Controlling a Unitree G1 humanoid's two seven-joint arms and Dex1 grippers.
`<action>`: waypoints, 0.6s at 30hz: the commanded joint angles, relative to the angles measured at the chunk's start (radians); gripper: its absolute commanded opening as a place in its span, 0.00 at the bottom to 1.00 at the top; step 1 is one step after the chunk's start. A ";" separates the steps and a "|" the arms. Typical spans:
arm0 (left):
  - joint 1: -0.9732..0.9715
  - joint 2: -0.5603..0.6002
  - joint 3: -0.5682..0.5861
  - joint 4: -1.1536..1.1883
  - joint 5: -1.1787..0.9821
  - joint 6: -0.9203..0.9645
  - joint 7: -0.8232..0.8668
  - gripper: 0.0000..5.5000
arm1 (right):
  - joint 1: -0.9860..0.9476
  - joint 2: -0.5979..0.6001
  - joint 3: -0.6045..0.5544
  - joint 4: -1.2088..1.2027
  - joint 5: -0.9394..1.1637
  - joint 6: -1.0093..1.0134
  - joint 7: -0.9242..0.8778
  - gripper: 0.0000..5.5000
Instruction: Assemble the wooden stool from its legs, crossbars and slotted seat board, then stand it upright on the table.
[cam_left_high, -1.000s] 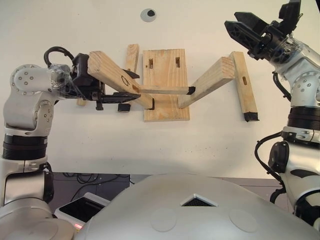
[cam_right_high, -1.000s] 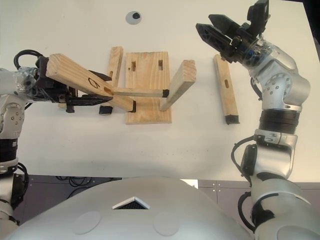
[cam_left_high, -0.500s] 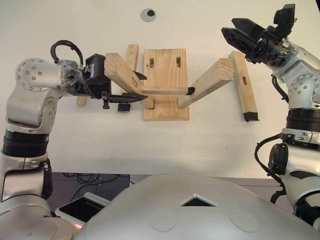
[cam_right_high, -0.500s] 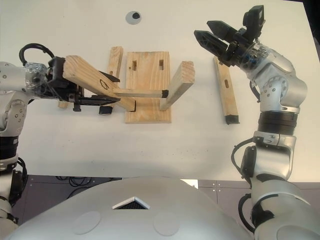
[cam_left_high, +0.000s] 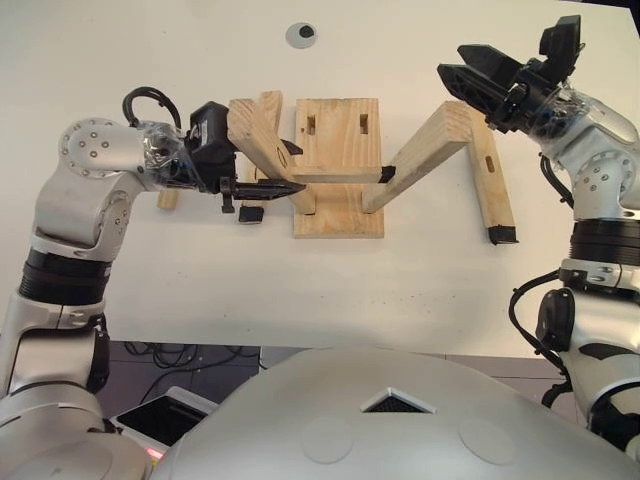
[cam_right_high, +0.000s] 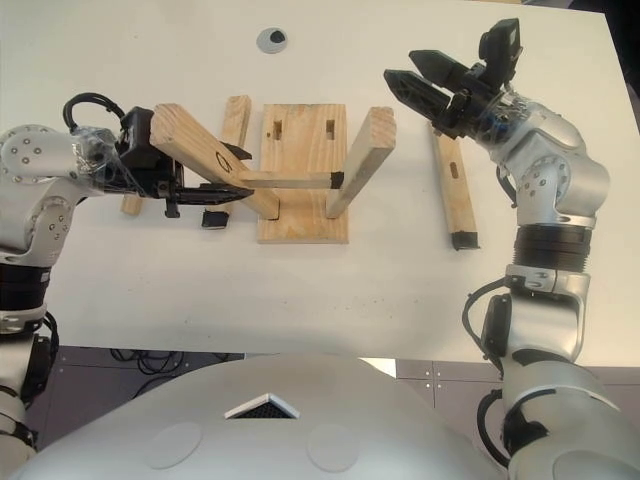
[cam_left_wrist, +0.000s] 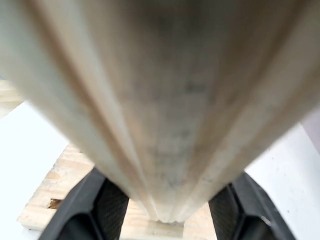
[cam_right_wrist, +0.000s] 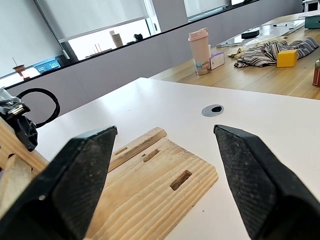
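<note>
My left gripper (cam_left_high: 283, 168) is shut on a thick wooden leg (cam_left_high: 252, 138), which stands in a slot of the seat board. The same leg (cam_left_wrist: 165, 100) runs between the black fingers (cam_left_wrist: 100, 210) in the left wrist view. A thin crossbar (cam_left_high: 335, 177) joins this leg to a second leg (cam_left_high: 425, 155), which stands in another slot of the seat board (cam_left_high: 335, 215) lying flat. My right gripper (cam_left_high: 468, 80) is open, hovering just beyond the second leg's raised end. The right wrist view looks between its wide-apart fingers (cam_right_wrist: 75, 180) at the seat board (cam_right_wrist: 165, 190).
A third slotted leg (cam_left_high: 490, 180) lies flat at the right of the board. Another loose wooden piece (cam_left_high: 266, 104) lies behind the held leg, and a small piece (cam_left_high: 165, 198) at the left. A round grommet (cam_left_high: 300, 34) sits farther back.
My left arm has swung the held leg's top to the right, its foot staying in the board, shifting the joined crossbar and second leg. My right gripper, still open, has drifted slightly left towards the second leg.
</note>
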 joint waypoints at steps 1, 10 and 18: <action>0.219 -0.034 -0.277 0.309 0.277 0.133 0.067 0.37 | -0.001 0.008 0.022 -0.011 -0.008 0.017 -0.001 0.65; 0.129 0.026 -0.107 0.102 0.161 0.120 0.109 0.44 | 0.041 0.005 -0.030 -0.128 0.031 0.017 -0.055 0.65; 0.071 0.063 0.045 -0.016 0.151 0.204 0.123 0.69 | 0.213 -0.153 -0.097 -0.358 0.078 0.086 0.012 0.65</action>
